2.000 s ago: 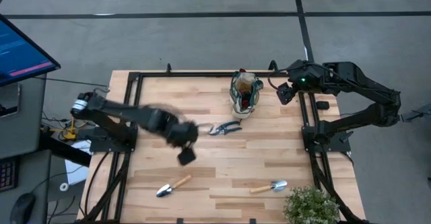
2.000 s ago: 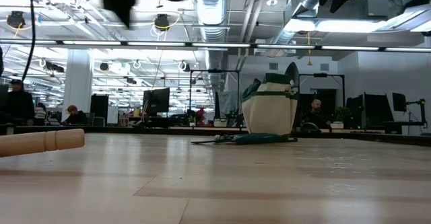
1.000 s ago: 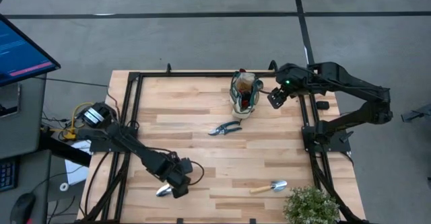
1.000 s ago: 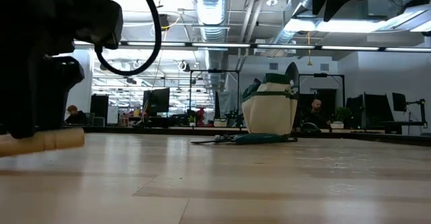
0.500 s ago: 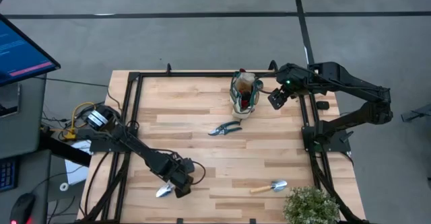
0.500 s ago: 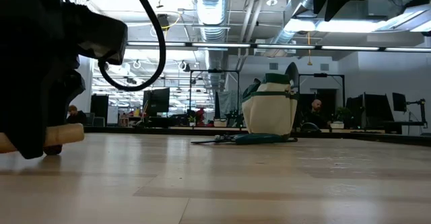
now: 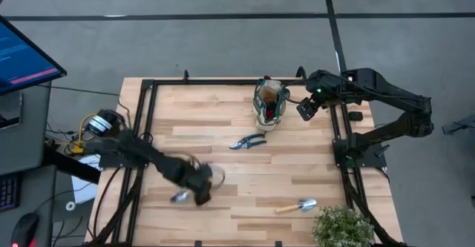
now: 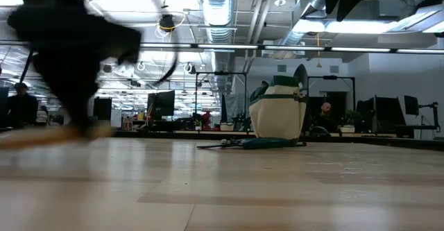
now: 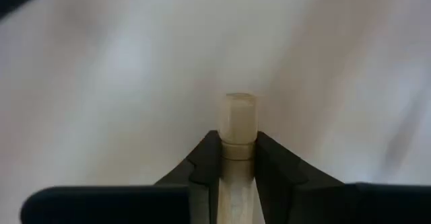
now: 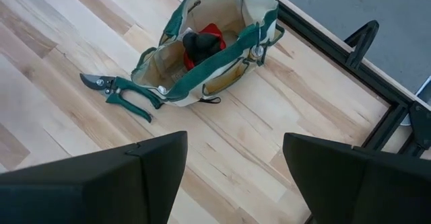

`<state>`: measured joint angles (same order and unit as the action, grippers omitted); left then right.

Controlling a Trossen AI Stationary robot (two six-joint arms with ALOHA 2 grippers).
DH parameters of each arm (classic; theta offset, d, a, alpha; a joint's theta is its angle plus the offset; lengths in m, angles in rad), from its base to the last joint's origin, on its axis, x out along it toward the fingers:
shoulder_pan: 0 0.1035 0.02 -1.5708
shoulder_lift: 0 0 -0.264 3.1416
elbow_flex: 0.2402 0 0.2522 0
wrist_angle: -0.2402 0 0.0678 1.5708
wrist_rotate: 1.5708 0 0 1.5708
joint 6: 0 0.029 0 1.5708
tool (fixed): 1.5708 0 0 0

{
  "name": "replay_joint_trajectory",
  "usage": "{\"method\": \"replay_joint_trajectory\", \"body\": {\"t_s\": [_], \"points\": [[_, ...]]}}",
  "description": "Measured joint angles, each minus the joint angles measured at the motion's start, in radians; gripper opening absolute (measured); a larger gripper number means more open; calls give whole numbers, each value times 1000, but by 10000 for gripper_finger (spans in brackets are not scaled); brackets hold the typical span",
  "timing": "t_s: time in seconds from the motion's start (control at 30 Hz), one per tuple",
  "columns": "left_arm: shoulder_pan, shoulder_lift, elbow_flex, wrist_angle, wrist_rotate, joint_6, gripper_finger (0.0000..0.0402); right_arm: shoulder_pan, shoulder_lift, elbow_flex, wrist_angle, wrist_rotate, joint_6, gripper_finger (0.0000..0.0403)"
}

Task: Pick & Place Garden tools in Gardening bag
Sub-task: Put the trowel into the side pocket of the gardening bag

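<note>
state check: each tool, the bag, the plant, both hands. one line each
left hand: shut on the trowel handle
trowel in left hand: gripped by its wooden handle, near the table's front left
second trowel: lying flat on the table, front right, untouched
pruning shears: lying flat beside the gardening bag
gardening bag: upright, open, red-and-black glove inside
potted plant: upright at the front right corner
right hand: open, to the right of the bag, empty

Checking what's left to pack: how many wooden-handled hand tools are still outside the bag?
2. One trowel lies near the table's front edge beside the potted plant; the other tool is clamped in the left gripper. The bag may hide more.
</note>
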<state>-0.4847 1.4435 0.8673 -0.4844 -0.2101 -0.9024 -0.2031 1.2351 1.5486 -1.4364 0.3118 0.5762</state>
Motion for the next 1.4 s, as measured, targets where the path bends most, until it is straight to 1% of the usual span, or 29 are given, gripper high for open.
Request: {"method": "replay_joint_trajectory", "body": {"t_s": [0.1, 0.2, 0.3, 0.4, 0.47, 0.53, 0.67, 0.83, 1.0, 1.1, 1.23, 1.4], "points": [[74, -123, 7, 31, -148, 31, 61, 0, -4, 0, 0, 2, 0, 239], [156, -228, 1, 54, -248, 99, 61, 0, -9, 0, 4, 3, -2, 239], [242, -323, 3, 231, -348, 252, 61, 0, -7, 0, 6, 9, -2, 239], [332, -365, 4, 498, -397, 476, 61, 0, -7, 0, 8, 27, -2, 239], [392, -366, 4, 677, -382, 606, 61, 0, -7, 0, 10, 35, -2, 239], [458, -348, 6, 818, -333, 690, 61, 0, -7, 0, 17, 38, -2, 239], [583, -246, 6, 994, -213, 736, 61, -2, -7, 0, 26, 54, -8, 239], [705, -91, 5, 1213, -90, 740, 61, -3, -7, 0, 28, 61, -10, 239], [805, 29, 6, 1342, 14, 700, 61, -2, -7, 0, 31, 76, -14, 239], [845, 80, 24, 1386, 45, 676, 61, -2, -7, 0, 31, 79, -31, 239], [871, 128, 78, 1409, 94, 666, 61, -2, -7, 0, 31, 79, -34, 239], [878, 191, 154, 1414, 127, 716, 61, -2, -7, 0, 31, 82, -27, 239]]}}
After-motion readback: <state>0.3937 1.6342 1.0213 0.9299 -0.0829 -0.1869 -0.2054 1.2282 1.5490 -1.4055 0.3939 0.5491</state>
